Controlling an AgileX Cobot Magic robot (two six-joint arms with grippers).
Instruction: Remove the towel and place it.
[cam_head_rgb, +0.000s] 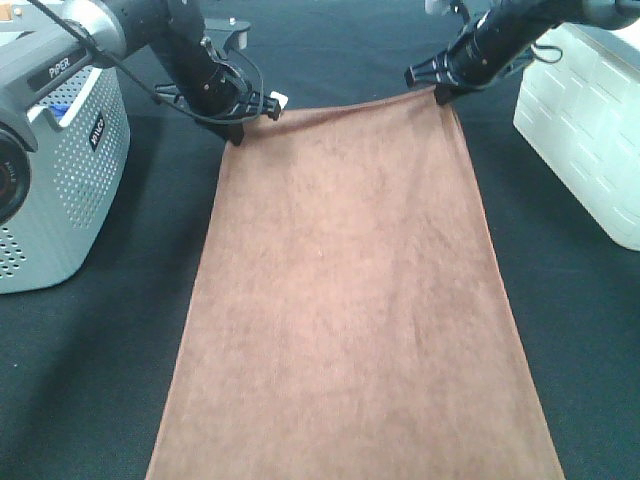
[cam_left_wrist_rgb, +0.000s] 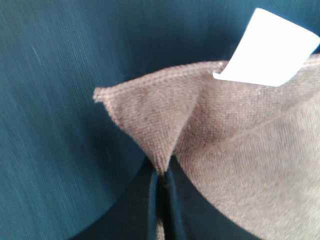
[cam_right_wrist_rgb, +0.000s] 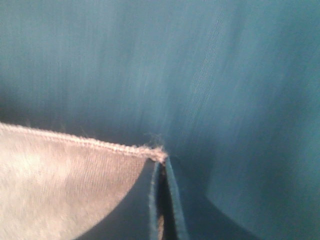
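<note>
Left pincer (cam_head_rgb: 238, 128) at eleven o'clock and right pincer (cam_head_rgb: 440, 92) at one o'clock each clamp a far corner of the large brown plush rectangular towel (cam_head_rgb: 350, 300), evidently to lift its far edge off the black counter (cam_head_rgb: 580, 330).

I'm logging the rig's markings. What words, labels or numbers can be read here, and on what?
"PIPER": on the left arm's grey housing.
Small dark label on the grey basket: too small to read.
White tag on the towel: blank as seen.
White bin: no text.
</note>
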